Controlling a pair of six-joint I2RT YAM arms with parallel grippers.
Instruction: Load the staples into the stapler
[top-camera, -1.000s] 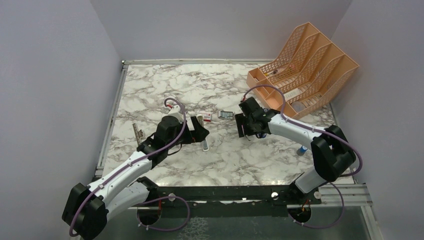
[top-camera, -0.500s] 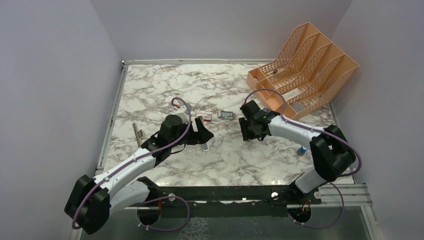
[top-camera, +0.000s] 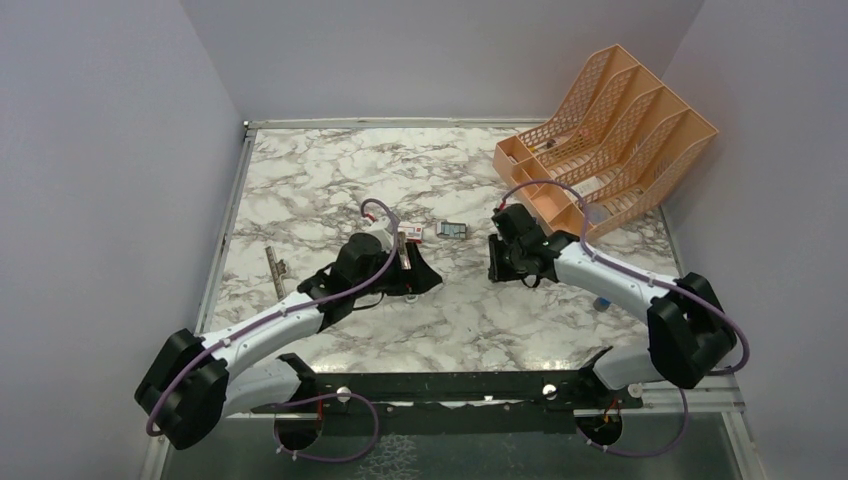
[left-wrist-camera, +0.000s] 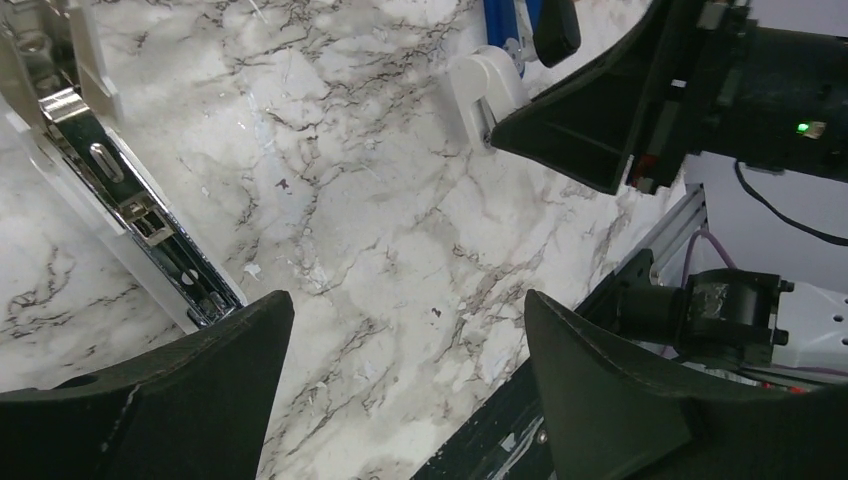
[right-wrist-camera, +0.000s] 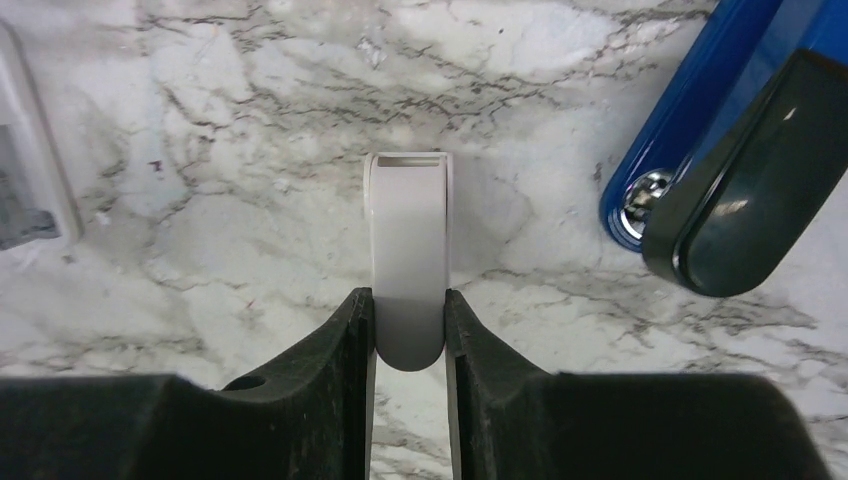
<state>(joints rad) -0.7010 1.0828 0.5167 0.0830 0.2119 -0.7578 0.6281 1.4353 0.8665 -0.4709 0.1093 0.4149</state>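
- Over on the right of the marble table (top-camera: 330, 170), the right gripper (right-wrist-camera: 408, 298) has narrowed in the last moment. It now pinches a tiny white plastic stub (right-wrist-camera: 407, 230), not the staples.
- The left gripper (left-wrist-camera: 405, 300) has slid across above the slim white stapler with its silver metal channel (left-wrist-camera: 120, 195). Its fingers are spread wide with nothing between them.
- Loading hasn't begun, I'd say: the small grey metallic block of staples (top-camera: 452, 229) lies untouched between the arms, just beside a small red-and-white cardboard box (top-camera: 409, 234).
- Only the left wrist view shows the stapler lying open; from above, the arm hides it.
- Both wrist views show the pinch, near a blue-and-black tool (right-wrist-camera: 720, 130).
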